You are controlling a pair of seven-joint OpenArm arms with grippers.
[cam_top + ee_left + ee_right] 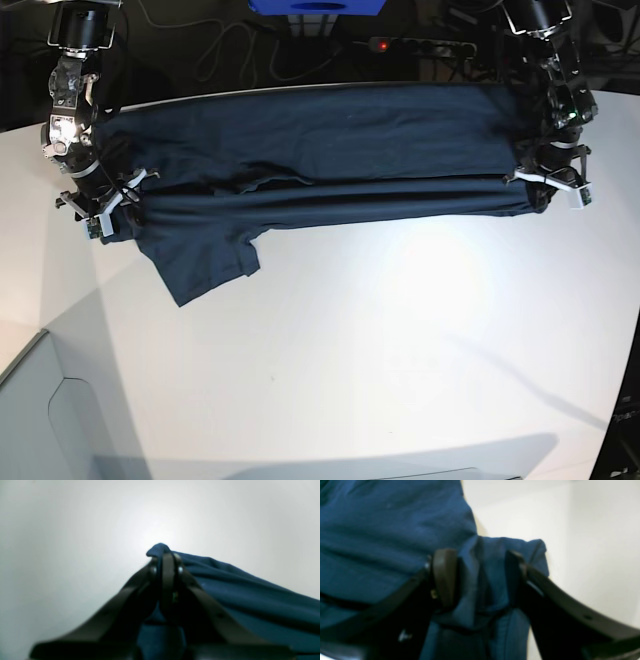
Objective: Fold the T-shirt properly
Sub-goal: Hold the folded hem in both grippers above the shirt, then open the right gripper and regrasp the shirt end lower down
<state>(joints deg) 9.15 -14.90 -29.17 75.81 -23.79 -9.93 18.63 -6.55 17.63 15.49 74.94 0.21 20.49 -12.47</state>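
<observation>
Stretching across the upper half of the base view, T-shirt point(330, 150) lies on white table point(400, 340) as a long dark band, folded lengthwise with a crease line running left to right through the middle. Hanging loose below the band at lower left, one sleeve point(205, 262) spreads flat on the bare tabletop. Sitting at the right end of the band, left gripper point(545, 190) is clenched on the cloth; seen up close in the left wrist view, left gripper point(167, 560) has its jaws pressed tight together with a small nub of blue fabric poking out above the tips and the rest of the T-shirt point(250, 600) sloping away to the lower right. Over at the left end of the band, right gripper point(105, 215) stands parted; seen close in the right wrist view, right gripper point(480, 572) shows jaws clearly apart, with a bunched fold of T-shirt point(382, 542) standing loose in the gap, not pinched. Glowing red at top centre, power strip point(420, 45) sits behind the table among cables.
</observation>
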